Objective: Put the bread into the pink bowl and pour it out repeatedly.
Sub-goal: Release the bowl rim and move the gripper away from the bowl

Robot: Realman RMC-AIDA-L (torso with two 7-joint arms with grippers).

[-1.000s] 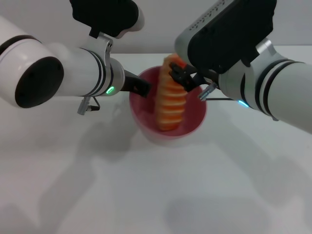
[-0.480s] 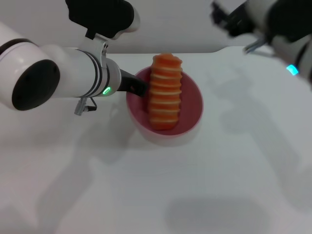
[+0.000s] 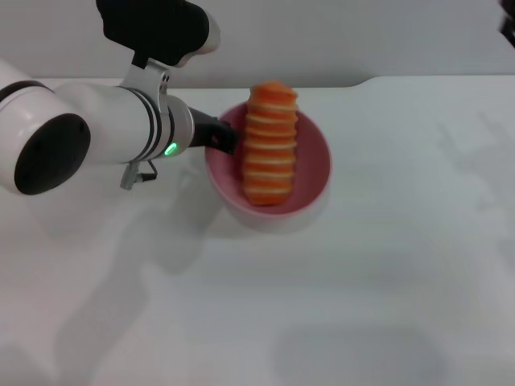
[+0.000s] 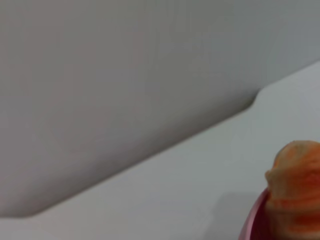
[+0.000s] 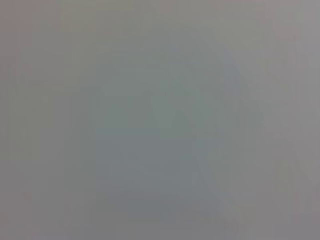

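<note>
- On the white desk (image 3: 378, 265), the pink bowl (image 3: 310, 181) holds the bread (image 3: 269, 153), which leans with its upper end past the rim at 12 o'clock.
- At the bowl's 9 o'clock rim sits the left gripper (image 3: 225, 140); its fingers are clamped on the rim, their tips visible inside the bowl, left of the bread.
- The left wrist view catches only the bread's end (image 4: 295, 190) and a sliver of rim (image 4: 251, 225).
- The right gripper is almost out of sight at the top right edge; its wrist view shows blank grey.
</note>
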